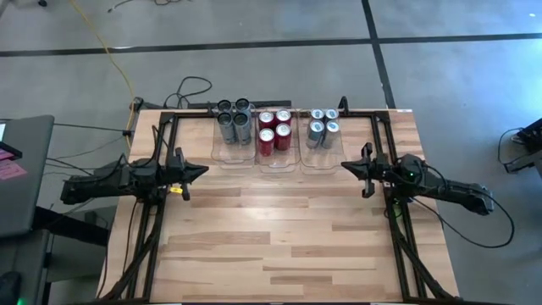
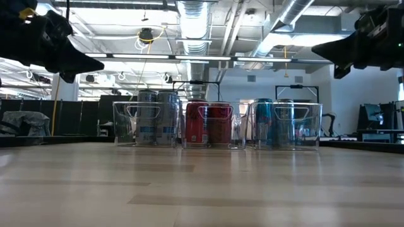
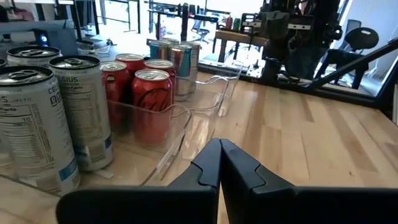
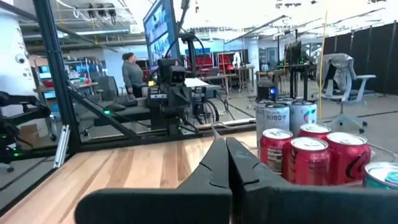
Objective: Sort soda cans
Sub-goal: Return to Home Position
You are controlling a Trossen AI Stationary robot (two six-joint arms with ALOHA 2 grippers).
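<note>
Plainly, all soda cans (image 1: 275, 129) stand upright, tops up, in clear bins (image 1: 277, 161); left claw (image 1: 205, 169) and right claw (image 1: 343, 165) clenched empty.

Pale silver-blue metal soda can (image 4: 384, 175): mostly cut off at the edge.
Tall grey metal soda can (image 3: 28, 124): one side cut off.

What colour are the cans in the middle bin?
Red, with silver tops. The cans in the middle bin show best in the high view.
</note>
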